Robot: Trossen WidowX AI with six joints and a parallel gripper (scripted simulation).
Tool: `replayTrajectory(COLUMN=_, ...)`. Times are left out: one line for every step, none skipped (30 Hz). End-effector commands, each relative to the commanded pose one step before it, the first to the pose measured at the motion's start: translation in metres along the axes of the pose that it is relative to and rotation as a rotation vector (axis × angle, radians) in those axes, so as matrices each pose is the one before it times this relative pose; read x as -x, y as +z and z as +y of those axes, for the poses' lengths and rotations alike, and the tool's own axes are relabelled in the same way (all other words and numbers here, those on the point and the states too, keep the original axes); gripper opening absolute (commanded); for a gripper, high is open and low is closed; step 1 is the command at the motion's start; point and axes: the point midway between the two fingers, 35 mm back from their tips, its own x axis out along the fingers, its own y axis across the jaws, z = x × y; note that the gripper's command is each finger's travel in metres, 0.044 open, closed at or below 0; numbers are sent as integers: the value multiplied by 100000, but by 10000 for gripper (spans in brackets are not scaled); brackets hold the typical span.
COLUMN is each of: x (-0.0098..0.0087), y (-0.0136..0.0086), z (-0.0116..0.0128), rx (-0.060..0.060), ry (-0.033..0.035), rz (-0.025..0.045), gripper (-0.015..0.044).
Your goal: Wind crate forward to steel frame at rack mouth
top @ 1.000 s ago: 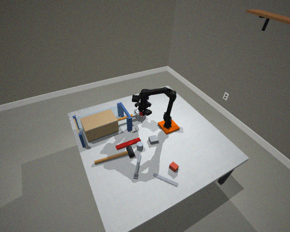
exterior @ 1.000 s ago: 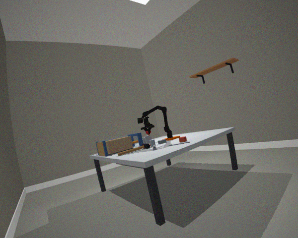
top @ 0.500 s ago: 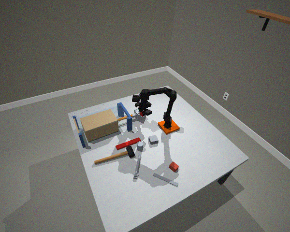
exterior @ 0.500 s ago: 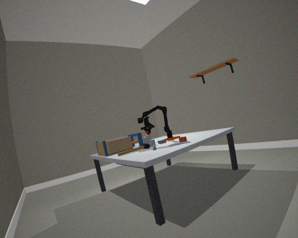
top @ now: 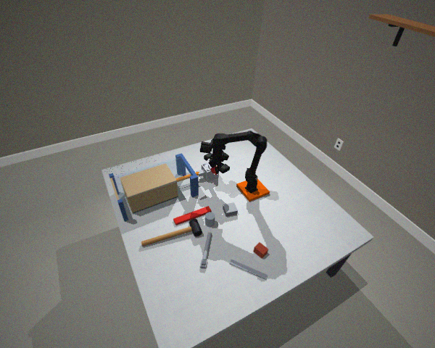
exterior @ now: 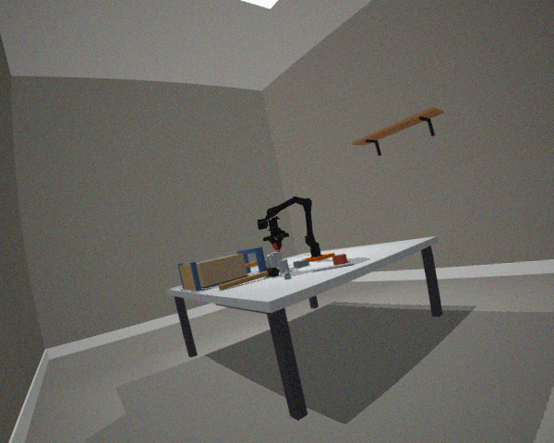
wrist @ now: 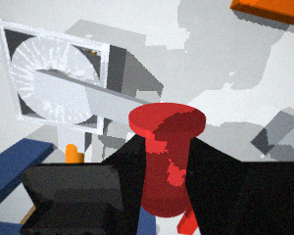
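The tan crate (top: pixel 150 193) (exterior: pixel 222 270) sits flat in the rack, its front a short way behind the blue steel frame (top: pixel 193 185) (exterior: pixel 260 261) (wrist: pixel 15 159). An orange strap (top: pixel 188 176) (wrist: pixel 74 154) runs from it towards the winch (top: pixel 205 167) (exterior: pixel 271 260). The winch's pale top (wrist: pixel 26 73) shows in the wrist view, with the handle's grey arm (wrist: pixel 115 104) reaching from its middle to the red knob. My gripper (top: pixel 214 170) (exterior: pixel 276 245) (wrist: pixel 160 131) is shut on this upright red knob, beside the winch. The square key is hidden.
A red bar (top: pixel 191 215), a mallet (top: pixel 167 236), a grey cylinder (top: pixel 209 219), a wrench-like tool (top: pixel 206 249), a grey block (top: pixel 230 209), a flat grey bar (top: pixel 248 269) and a red block (top: pixel 260 249) lie on the bench. The arm's orange base (top: pixel 260 191) stands beyond the winch.
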Motion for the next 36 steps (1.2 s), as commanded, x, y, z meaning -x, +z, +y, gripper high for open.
replayTrajectory(x=-277, y=873, z=-148, rx=-490, ry=-736, rz=-1499, gripper=0)
replayTrajectory(x=-1, y=165, z=-37, rx=0, ry=-2, rz=-12, gripper=0)
replayTrajectory(x=-1, y=107, z=-25, rx=0, ry=-1, rz=-8, gripper=0)
replayTrajectory(x=-1, y=170, z=-33, rx=0, ry=-1, rz=-13, gripper=0)
replayTrajectory(x=-1, y=108, z=-22, rx=0, ry=-1, rz=-8, gripper=0)
replayTrajectory(x=-1, y=171, z=-28, rx=0, ry=-1, rz=-13, gripper=0)
replayTrajectory(x=-1, y=109, z=-19, rx=0, ry=-1, rz=-8, gripper=0)
replayTrajectory(x=-1, y=172, z=-23, rx=0, ry=-1, rz=-13, gripper=0)
replayTrajectory(x=-1, y=109, z=-15, rx=0, ry=0, rz=-8, gripper=0)
replayTrajectory(x=0, y=173, z=-18, rx=0, ry=0, rz=-13, gripper=0)
replayTrajectory(x=-1, y=109, z=-12, rx=0, ry=0, rz=-8, gripper=0)
replayTrajectory(x=0, y=174, z=-14, rx=0, ry=0, rz=-13, gripper=0)
replayTrajectory(x=-1, y=109, z=-9, rx=0, ry=0, rz=-8, gripper=0)
replayTrajectory(x=0, y=175, z=-9, rx=0, ry=1, rz=-13, gripper=0)
replayTrajectory(x=0, y=109, z=-6, rx=0, ry=0, rz=-8, gripper=0)
replayTrajectory(x=0, y=176, z=-4, rx=0, ry=1, rz=-13, gripper=0)
replayTrajectory(x=0, y=108, z=-3, rx=0, ry=1, rz=-8, gripper=0)
replayTrajectory(x=0, y=176, z=1, rx=0, ry=1, rz=-13, gripper=0)
replayTrajectory(x=0, y=108, z=0, rx=0, ry=1, rz=-8, gripper=0)
replayTrajectory(x=0, y=176, z=6, rx=0, ry=2, rz=-14, gripper=0)
replayTrajectory(x=0, y=108, z=3, rx=0, ry=1, rz=-8, gripper=0)
replayTrajectory(x=0, y=177, z=11, rx=0, ry=2, rz=-14, gripper=0)
replayTrajectory(x=0, y=107, z=6, rx=0, ry=1, rz=-8, gripper=0)
replayTrajectory(x=0, y=177, z=16, rx=0, ry=2, rz=-14, gripper=0)
replayTrajectory(x=0, y=107, z=9, rx=0, ry=1, rz=-8, gripper=0)
replayTrajectory(x=0, y=176, z=21, rx=0, ry=3, rz=-14, gripper=0)
replayTrajectory(x=0, y=106, z=12, rx=0, ry=2, rz=-8, gripper=0)
replayTrajectory(x=0, y=176, z=26, rx=0, ry=3, rz=-14, gripper=0)
replayTrajectory(x=0, y=106, z=15, rx=0, ry=2, rz=-8, gripper=0)
replayTrajectory(x=0, y=176, z=31, rx=0, ry=4, rz=-14, gripper=0)
replayTrajectory(x=0, y=105, z=18, rx=0, ry=2, rz=-8, gripper=0)
replayTrajectory(x=0, y=175, z=36, rx=0, ry=4, rz=-14, gripper=0)
replayTrajectory(x=0, y=104, z=21, rx=0, ry=2, rz=-8, gripper=0)
replayTrajectory(x=0, y=174, z=41, rx=0, ry=4, rz=-14, gripper=0)
replayTrajectory(x=0, y=104, z=24, rx=0, ry=3, rz=-8, gripper=0)
replayTrajectory(x=0, y=173, z=46, rx=0, ry=5, rz=-14, gripper=0)
